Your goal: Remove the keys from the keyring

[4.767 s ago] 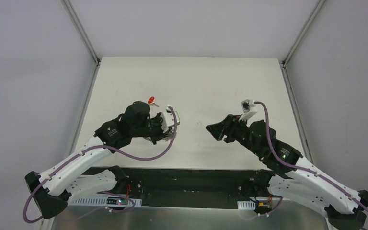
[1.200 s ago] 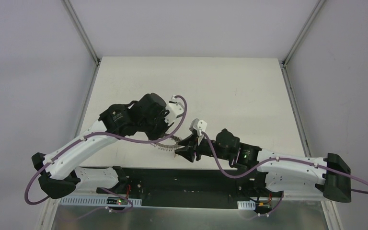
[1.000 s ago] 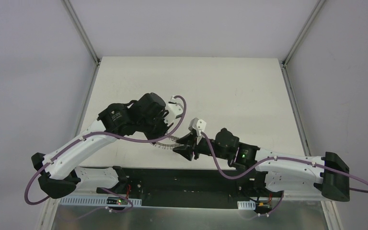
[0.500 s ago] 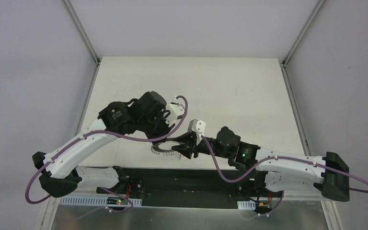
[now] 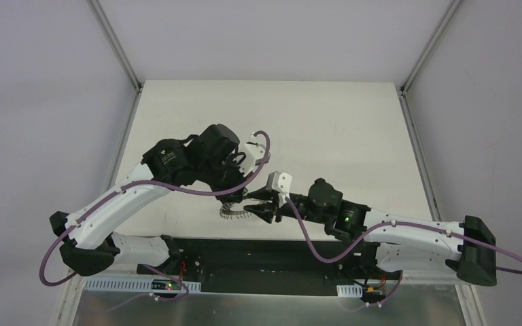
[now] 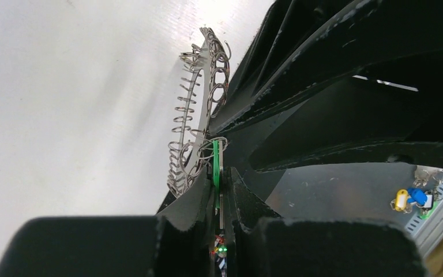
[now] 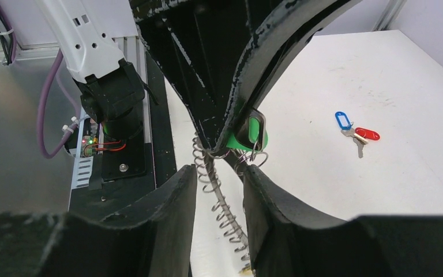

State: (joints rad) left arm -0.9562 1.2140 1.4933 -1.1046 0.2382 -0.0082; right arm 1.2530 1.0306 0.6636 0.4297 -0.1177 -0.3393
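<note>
Keyring (image 6: 191, 130) edge-on, partly hidden; left pincer (image 6: 219, 182) clamps green key (image 6: 216, 161); right pincer (image 7: 220, 173) straddles it, grip unclear.

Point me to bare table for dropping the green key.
Bare: table's far half, and the right side beyond right arm. Crowded: near edge, where left gripper and right gripper meet at keyring; blue key and red key lie beyond them.
</note>
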